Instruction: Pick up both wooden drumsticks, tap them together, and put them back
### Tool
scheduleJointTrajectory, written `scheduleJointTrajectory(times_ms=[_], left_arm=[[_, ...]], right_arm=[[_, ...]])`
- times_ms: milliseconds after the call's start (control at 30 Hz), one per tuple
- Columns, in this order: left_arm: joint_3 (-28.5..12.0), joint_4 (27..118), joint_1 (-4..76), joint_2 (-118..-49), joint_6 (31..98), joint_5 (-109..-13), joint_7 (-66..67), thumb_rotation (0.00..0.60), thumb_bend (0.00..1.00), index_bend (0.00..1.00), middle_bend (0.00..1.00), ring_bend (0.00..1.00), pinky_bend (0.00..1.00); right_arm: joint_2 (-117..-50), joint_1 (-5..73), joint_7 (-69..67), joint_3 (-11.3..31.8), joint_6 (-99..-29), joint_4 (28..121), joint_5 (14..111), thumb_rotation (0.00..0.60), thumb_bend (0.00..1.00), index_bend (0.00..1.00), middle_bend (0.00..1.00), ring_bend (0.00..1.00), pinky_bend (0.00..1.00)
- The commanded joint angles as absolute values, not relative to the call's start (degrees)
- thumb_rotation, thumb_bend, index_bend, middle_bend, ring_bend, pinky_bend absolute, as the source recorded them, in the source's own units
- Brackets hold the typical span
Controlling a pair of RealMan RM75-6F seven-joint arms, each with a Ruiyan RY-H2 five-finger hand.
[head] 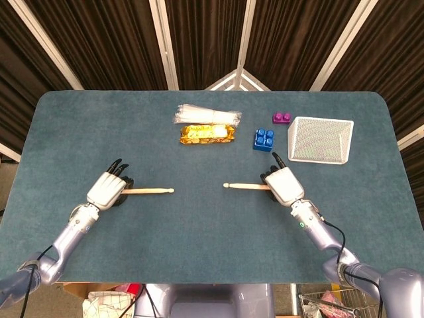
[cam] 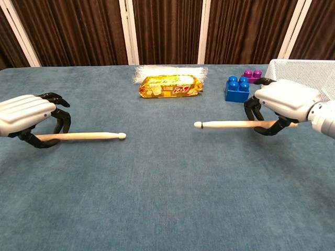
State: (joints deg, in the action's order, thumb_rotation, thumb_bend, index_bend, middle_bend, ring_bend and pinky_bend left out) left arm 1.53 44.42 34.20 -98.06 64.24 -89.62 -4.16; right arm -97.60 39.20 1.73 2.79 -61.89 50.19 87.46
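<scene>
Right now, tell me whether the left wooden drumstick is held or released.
Held: the left hand has fingers curled around the left wooden drumstick.

Drumsticks: pale wood, smooth and matt, seen on the left drumstick (cam: 78,136) and the right drumstick (cam: 230,124).
Table (head: 199,225): covered in blue-grey cloth, matt, felt-like.
Hands: smooth white plastic shells with black fingers, on the left hand (cam: 29,117) and the right hand (cam: 280,104).
Snack packet (cam: 170,86): glossy golden foil.
Blocks: shiny plastic, blue block (cam: 236,89).
Basket (head: 320,140): white mesh.
</scene>
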Motion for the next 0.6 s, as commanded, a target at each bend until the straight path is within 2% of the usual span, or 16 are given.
scheduleJointTrajectory(times_ms=[33, 233, 600], left_arm=[[1.47, 45.00, 34.04, -97.52, 63.83, -89.30, -4.00, 0.600, 0.59, 0.45, 0.47, 0.07, 0.00], [0.97, 47.39, 33.73, -95.64, 61.75, -87.64, -1.53, 0.600, 0.59, 0.27, 0.27, 0.00, 0.00], [-0.84, 57.68, 33.00, -89.41, 57.30, -82.58, 3.10, 0.600, 0.57, 0.10, 0.05, 0.00, 0.00]], right_arm=[[-98.03, 39.24, 1.50, 2.91, -61.35, 49.41, 87.19, 0.600, 0.49, 0.69, 0.62, 0.38, 0.00], [-98.66, 39.17, 0.97, 2.73, -60.94, 48.03, 87.26, 0.600, 0.49, 0.69, 0.62, 0.38, 0.00], [-99.36, 38.96, 0.04, 2.76, -59.99, 45.85, 86.81, 0.600, 0.49, 0.69, 0.62, 0.38, 0.00]])
